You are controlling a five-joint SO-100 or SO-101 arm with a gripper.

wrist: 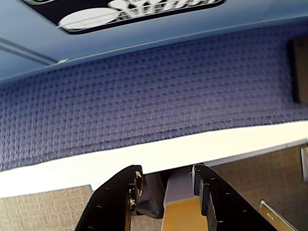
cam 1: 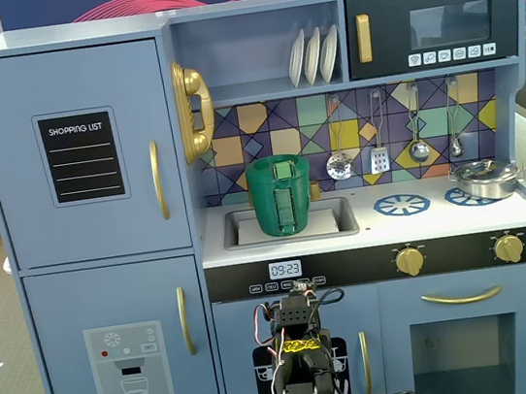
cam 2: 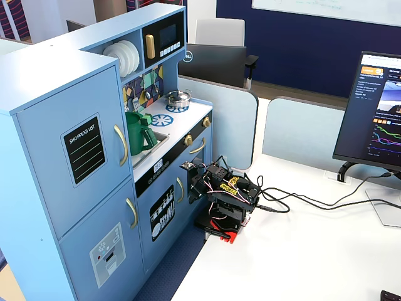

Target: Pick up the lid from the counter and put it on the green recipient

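Note:
The green recipient (cam 1: 282, 204) stands in the sink of the toy kitchen; it also shows in the other fixed view (cam 2: 138, 133). The green lid (cam 1: 283, 167) with its small raised tab lies flat on the recipient's mouth. My arm (cam 1: 299, 349) is folded low in front of the kitchen's lower door, well below the counter and far from both. In the wrist view my gripper (wrist: 166, 173) is open and empty, its black fingers (wrist: 120, 197) apart, pointing down at the white table edge and the blue carpet.
A steel pot (cam 1: 484, 178) sits on the right burner, beside a blue burner ring (cam 1: 401, 204). Utensils (cam 1: 380, 156) hang on the tiled back wall. The arm's base stands on a white table (cam 2: 301, 251) with cables and a monitor (cam 2: 376, 113).

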